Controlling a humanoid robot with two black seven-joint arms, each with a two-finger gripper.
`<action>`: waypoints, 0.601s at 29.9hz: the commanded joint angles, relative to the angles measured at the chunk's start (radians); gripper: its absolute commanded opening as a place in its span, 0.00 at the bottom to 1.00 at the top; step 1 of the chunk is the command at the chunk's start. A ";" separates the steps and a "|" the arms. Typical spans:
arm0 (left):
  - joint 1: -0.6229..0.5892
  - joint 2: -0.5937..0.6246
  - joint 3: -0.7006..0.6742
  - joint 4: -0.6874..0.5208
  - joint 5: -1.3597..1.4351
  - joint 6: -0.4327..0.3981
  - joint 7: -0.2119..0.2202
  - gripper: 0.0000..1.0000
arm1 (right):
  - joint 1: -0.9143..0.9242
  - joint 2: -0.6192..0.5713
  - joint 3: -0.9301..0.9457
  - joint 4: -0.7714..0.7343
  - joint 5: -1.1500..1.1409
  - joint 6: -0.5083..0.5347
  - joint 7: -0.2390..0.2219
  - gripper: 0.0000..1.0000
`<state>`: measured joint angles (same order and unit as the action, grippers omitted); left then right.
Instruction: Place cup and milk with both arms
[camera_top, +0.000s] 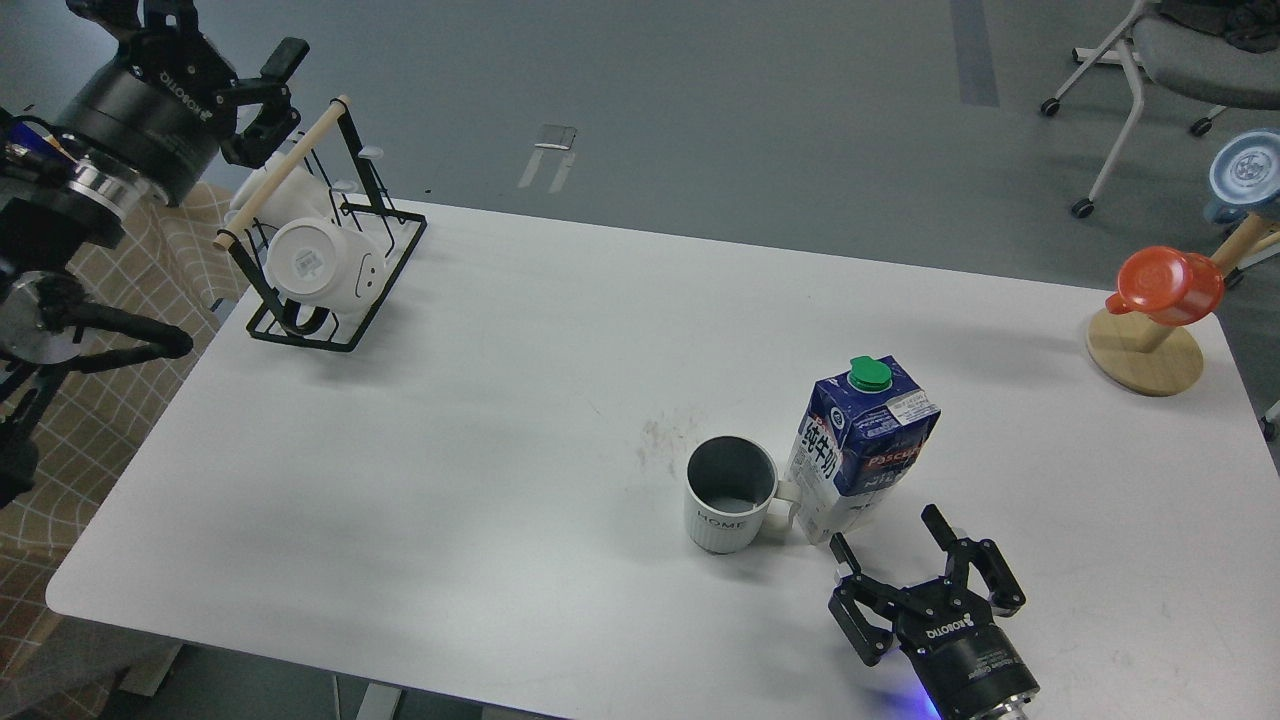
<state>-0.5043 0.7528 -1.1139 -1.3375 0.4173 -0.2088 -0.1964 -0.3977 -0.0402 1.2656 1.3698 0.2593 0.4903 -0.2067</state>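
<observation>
The cup (731, 496), a cream-white smooth mug with a dark grey inside and "HOME" on its side, stands upright on the white table (480, 420), right of centre, its handle to the right. The milk (858, 445), a tall dark blue and white carton with a green cap, stands upright just right of the cup, touching or nearly touching the handle. My right gripper (888, 532) is open and empty, a little in front of the milk and apart from it. My left gripper (272, 95) is raised at the far left above the rack, fingers apart, holding nothing.
A black wire rack (325, 245) with a wooden bar holds a smooth white smiley-face mug (318, 262) at the back left. An orange-red cup (1170, 284) hangs on a wooden stand (1143, 357) at the back right. A chair (1165, 60) stands beyond the table.
</observation>
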 joint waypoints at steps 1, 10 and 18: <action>-0.003 0.002 0.000 0.000 0.000 0.000 0.002 0.98 | -0.010 -0.047 0.040 -0.003 0.000 -0.002 0.001 1.00; -0.008 -0.001 -0.004 0.000 0.000 0.000 0.002 0.98 | 0.094 -0.128 0.167 0.014 0.000 -0.002 0.003 1.00; -0.003 -0.001 -0.001 0.000 0.000 0.000 0.002 0.98 | 0.293 -0.119 0.245 0.006 0.002 -0.002 0.010 1.00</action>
<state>-0.5105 0.7524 -1.1179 -1.3376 0.4162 -0.2088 -0.1948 -0.1869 -0.1715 1.4880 1.3827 0.2592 0.4887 -0.1973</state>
